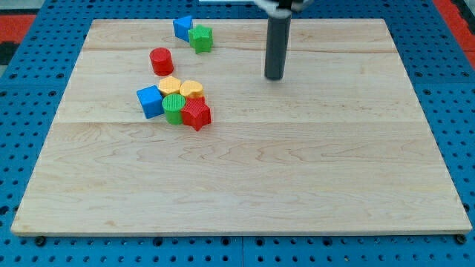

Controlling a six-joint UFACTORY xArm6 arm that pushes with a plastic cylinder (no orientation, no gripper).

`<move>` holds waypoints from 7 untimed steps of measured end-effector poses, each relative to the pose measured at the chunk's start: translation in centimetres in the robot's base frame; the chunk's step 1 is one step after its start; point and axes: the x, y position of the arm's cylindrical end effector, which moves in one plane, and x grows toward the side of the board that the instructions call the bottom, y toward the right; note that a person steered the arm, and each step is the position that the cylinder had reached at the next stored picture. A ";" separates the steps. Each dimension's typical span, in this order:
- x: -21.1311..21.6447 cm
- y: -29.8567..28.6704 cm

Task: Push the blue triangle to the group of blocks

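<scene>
The blue triangle point(182, 28) lies near the view's top, left of centre, touching a green star-shaped block point(200, 38) on its right. Lower down is a group of blocks: a blue cube point(151, 101), a green cylinder point(174, 108), a red star-shaped block point(196, 113), a yellow block point(169, 85) and a yellow heart-shaped block point(191, 90). A red cylinder point(161, 61) stands alone between the triangle and the group. My tip point(274, 77) rests on the board to the right of all the blocks, touching none.
The wooden board point(297, 170) lies on a blue perforated table point(453, 74). The rod comes down from the view's top edge, right of centre.
</scene>
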 end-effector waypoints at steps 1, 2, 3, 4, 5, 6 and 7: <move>-7.9 0.2; -11.6 -1.8; -11.7 -6.8; -11.7 -14.4; -9.7 -17.3; -5.2 -18.3; -3.5 -23.7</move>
